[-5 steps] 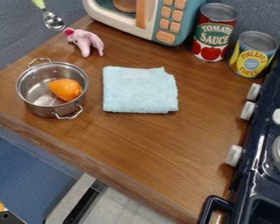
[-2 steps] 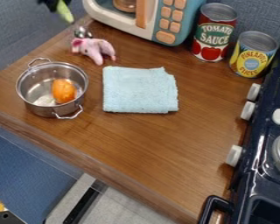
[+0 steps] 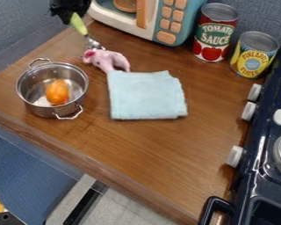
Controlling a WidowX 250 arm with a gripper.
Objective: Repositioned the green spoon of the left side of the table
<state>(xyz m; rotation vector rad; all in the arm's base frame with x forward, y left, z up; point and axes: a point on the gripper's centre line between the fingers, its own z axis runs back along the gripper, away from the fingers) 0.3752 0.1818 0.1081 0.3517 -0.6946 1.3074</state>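
Brown wood makes the worktop [image 3: 149,149], with the dark stove [image 3: 255,176] on the right and the microwave [image 3: 122,19] at the back. Near the middle lies the pale blue towel [image 3: 147,96], right of the pot [image 3: 46,110]. The red can [image 3: 212,37] and yellow can [image 3: 251,57] stand at the back right. At upper left, the tool [image 3: 72,18] holds the spoon [image 3: 79,24] by its green handle, the bowl slanting down beside the pink toy [image 3: 107,58]. Something orange [image 3: 57,92] sits inside the pot.
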